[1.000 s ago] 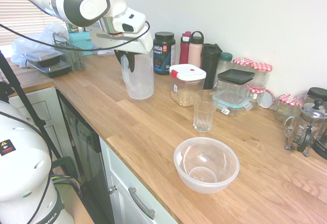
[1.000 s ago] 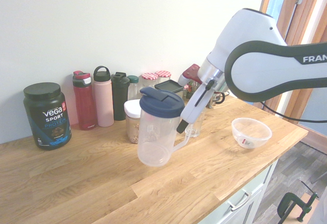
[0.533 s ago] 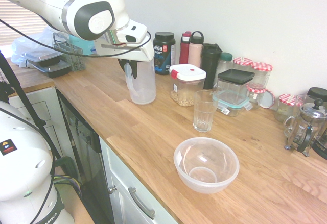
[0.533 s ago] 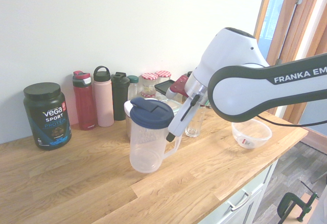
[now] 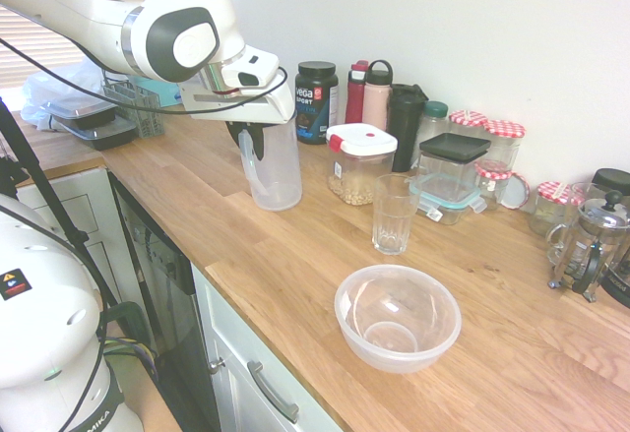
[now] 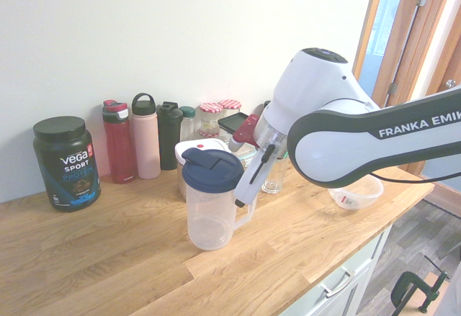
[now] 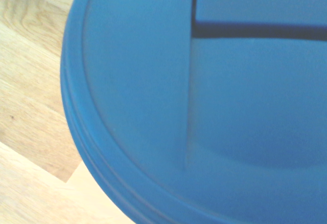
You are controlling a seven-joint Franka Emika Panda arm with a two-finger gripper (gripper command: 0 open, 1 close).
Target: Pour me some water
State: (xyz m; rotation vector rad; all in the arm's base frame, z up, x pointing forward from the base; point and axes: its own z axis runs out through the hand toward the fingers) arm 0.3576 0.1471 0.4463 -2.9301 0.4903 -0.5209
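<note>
While I watch from here: every line below is my own read of how things stand at this instant.
Jug: the clear plastic jug (image 6: 211,208) with its blue lid (image 6: 211,170) stands upright on the wooden counter (image 6: 108,258), base down or very nearly; it looks almost empty to me, though I cannot be sure of the level.
Grip: the gripper (image 6: 247,190) is pinched shut on the jug's handle, reaching steeply down beside the lid.
Glass: the tumbler (image 5: 394,215) stands a short way from the jug, with a lidded food tub (image 5: 360,163) behind the jug.
Risk, grip: the handle is thin and held off to one side, so I judge the jug could swing or slip in the fingers on a lift.
Risk, lid: the flap looks closed in the wrist view; tipping it so may give nothing, or a sudden gush.
Risk, path: carrying it across could clip the tub or tip the tumbler.
Risk, spill: the clear bowl (image 5: 398,316) sits near the tumbler, an easy wrong target.
</note>
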